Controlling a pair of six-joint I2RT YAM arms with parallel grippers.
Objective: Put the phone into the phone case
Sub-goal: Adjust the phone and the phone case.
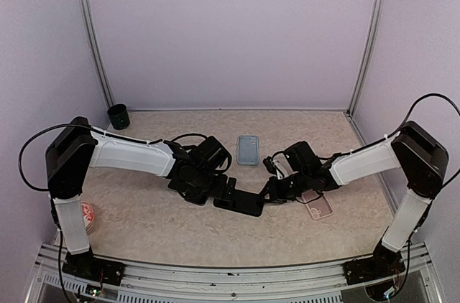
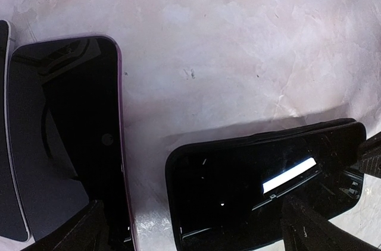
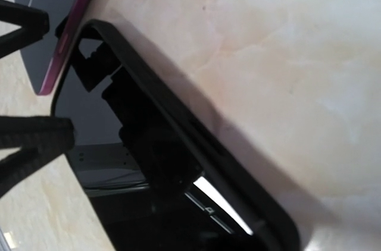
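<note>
The left arm (image 1: 129,154) and right arm (image 1: 363,161) were twins: smooth white shells on the long links, chunky black housings (image 1: 70,157) at the joints. Each stood on a small black base (image 1: 90,266) on the silver aluminium rail (image 1: 230,278). A thin black cable (image 1: 21,154) looped off each shoulder above that rail. Left gripper (image 1: 230,194) and right gripper (image 1: 270,192) were plain black too.

1. Top view: even, diffuse light, moderately bright. The walls (image 1: 230,30) read flat lavender. Soft, faint shadows lie under both arms on the table (image 1: 144,231). Image slightly grainy.
2. Left wrist view: hard white glare strip on the black phone (image 2: 226,179) at 4 o'clock. A grey shadow band runs along its 12 o'clock edge. The left fingers (image 2: 309,227) at 6 o'clock are blurred.
3. Right wrist view: very close, soft focus. Glare sliver at 6 o'clock, dark shadow beside the phone toward 3 o'clock. The right fingers (image 3: 30,138) at 9 o'clock are out of focus.
</note>
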